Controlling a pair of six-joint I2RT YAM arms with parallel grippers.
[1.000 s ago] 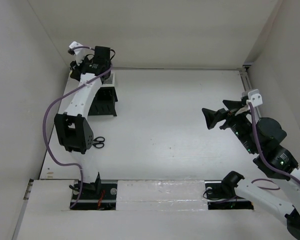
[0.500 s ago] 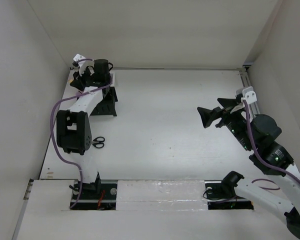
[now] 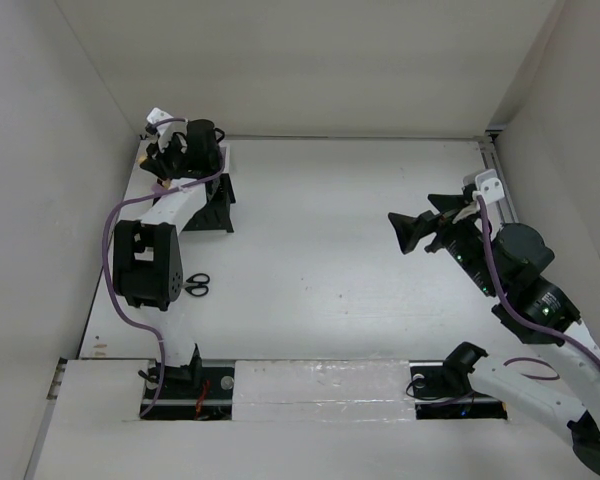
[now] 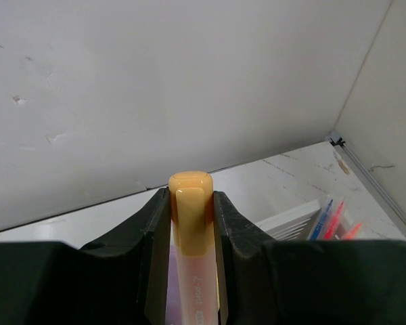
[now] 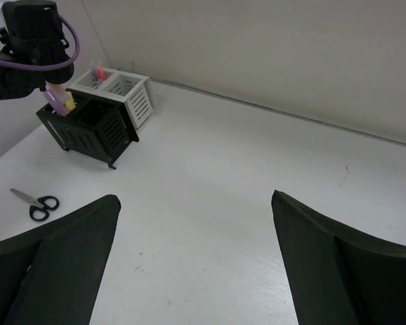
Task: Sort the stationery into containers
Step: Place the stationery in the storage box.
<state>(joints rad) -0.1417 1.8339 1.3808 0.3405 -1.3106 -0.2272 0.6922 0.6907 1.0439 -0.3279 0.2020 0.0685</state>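
Releasing off-centre could bounce the orange marker (image 4: 191,230), pinched in the left gripper (image 4: 189,198), off the black organiser (image 5: 98,135) at the far-left corner of the table (image 3: 360,220) (right gripper (image 5: 194,196) gapes empty).

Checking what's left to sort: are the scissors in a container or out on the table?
Out: the scissors lie flat on the table, apart from the black container and white container.
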